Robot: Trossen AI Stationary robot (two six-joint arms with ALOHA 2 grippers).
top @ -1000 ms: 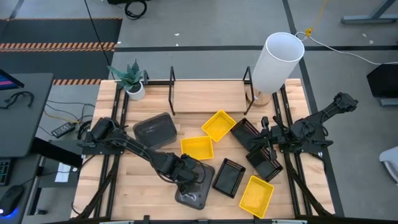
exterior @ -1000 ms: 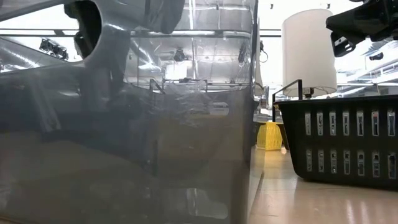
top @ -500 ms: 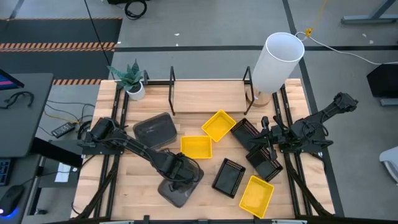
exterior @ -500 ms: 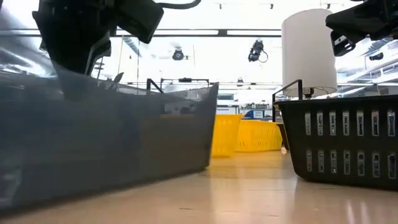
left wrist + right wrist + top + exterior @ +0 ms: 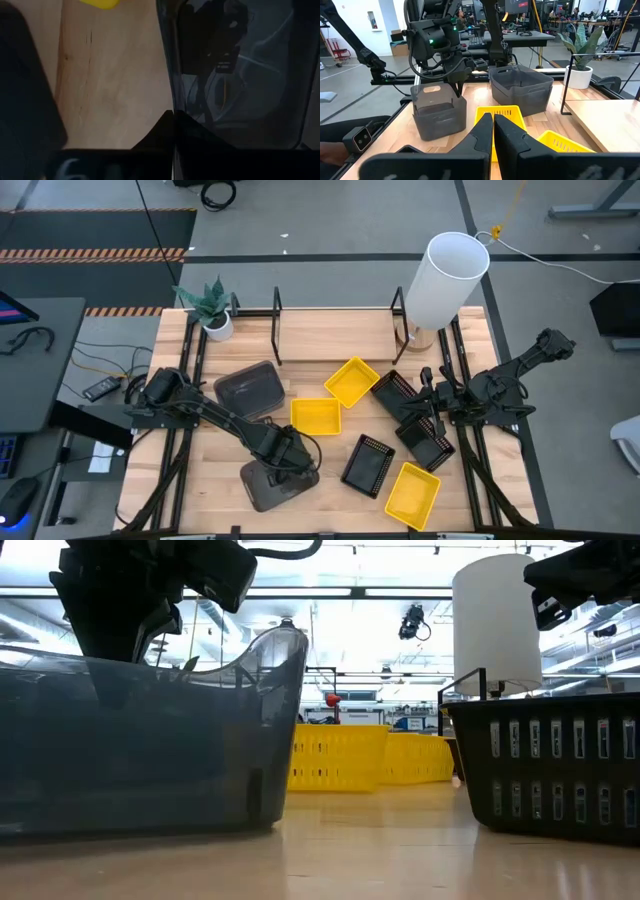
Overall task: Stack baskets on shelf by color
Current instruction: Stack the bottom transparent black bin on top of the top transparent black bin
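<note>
**Left fingers clamped on a grey basket wall; shelf still bare**

The left gripper (image 5: 283, 463) has its fingers closed on the wall of a dark grey basket (image 5: 268, 485) at the lower centre of the high view; the right wrist view shows them pinching its rim. The right gripper (image 5: 432, 416), fingers shut on nothing visible, hangs over the black baskets at right.

Judging by how things lie, stacking has not begun. The shelf (image 5: 335, 330), the long board across the upper centre, carries no basket. All seven sit loose on the surface (image 5: 180, 480):
- a second dark grey basket (image 5: 250, 390) left of centre;
- three yellow baskets (image 5: 351, 381), (image 5: 316, 417), (image 5: 412, 494), running from centre to lower right;
- three black perforated baskets (image 5: 367, 464), (image 5: 396, 393), (image 5: 428, 440) at centre right.

The tall white cylinder (image 5: 445, 278) crowds the shelf's right end, and a small potted plant (image 5: 212, 310) stands at its left. Two of the yellow baskets lie between the held basket and the shelf.
</note>
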